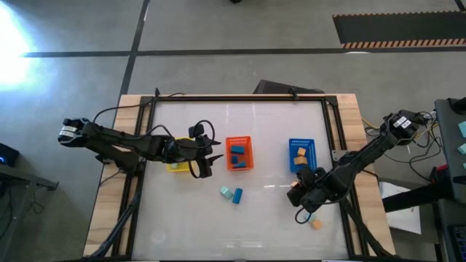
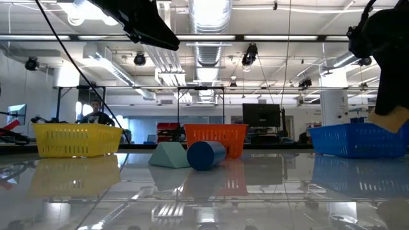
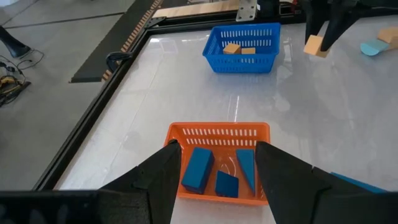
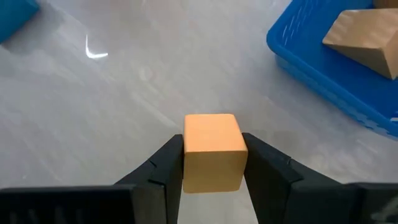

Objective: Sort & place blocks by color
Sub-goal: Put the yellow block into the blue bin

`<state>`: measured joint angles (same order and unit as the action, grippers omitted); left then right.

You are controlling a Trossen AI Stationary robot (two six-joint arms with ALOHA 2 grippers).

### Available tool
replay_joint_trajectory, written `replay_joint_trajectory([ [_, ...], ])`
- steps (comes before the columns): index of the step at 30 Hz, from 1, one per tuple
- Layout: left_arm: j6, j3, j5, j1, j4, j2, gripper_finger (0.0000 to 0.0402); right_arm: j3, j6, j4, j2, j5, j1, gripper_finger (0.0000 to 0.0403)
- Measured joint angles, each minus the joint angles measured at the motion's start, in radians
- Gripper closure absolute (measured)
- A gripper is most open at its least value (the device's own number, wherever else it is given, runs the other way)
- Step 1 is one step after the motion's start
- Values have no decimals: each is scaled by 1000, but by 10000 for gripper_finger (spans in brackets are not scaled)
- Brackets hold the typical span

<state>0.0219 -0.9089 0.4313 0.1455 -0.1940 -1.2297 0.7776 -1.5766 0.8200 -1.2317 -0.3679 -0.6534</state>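
Observation:
My right gripper (image 1: 295, 193) is shut on an orange cube (image 4: 212, 149), just on the near side of the blue basket (image 1: 301, 154), which holds orange blocks (image 3: 239, 49). My left gripper (image 3: 217, 146) hangs open between the yellow basket (image 1: 177, 164) and the orange basket (image 1: 239, 153), holding nothing. Blue blocks (image 3: 199, 169) lie in the orange basket. A teal block (image 1: 226, 192) and a blue block (image 1: 237, 196) rest on the table in front of the orange basket. Another orange block (image 1: 316, 224) lies near the table's front right. My right gripper pinches the orange cube by two opposite sides (image 4: 189, 155) between its two fingers (image 4: 161, 165). The fingers slant steeply down. The cube (image 3: 317, 45) hangs clear of the table, about level with the blue basket's rim.
The three baskets stand in a row across the middle of the white table (image 1: 182, 218): yellow at the left, orange in the middle, blue at the right. A dark frame (image 1: 240, 97) runs around the table. Open tabletop lies along the near edge.

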Motion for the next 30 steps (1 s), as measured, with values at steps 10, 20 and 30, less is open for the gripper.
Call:
replay_joint_trajectory([
  [10,0,0,0,0,0,0,212,0,19,-20,1,0,6,276],
  [20,0,0,0,0,-1,0,212,2,62,-86,1,-67,14,275],
  [30,0,2,0,0,1,0,212,69,408,-70,1,-102,255,275],
])
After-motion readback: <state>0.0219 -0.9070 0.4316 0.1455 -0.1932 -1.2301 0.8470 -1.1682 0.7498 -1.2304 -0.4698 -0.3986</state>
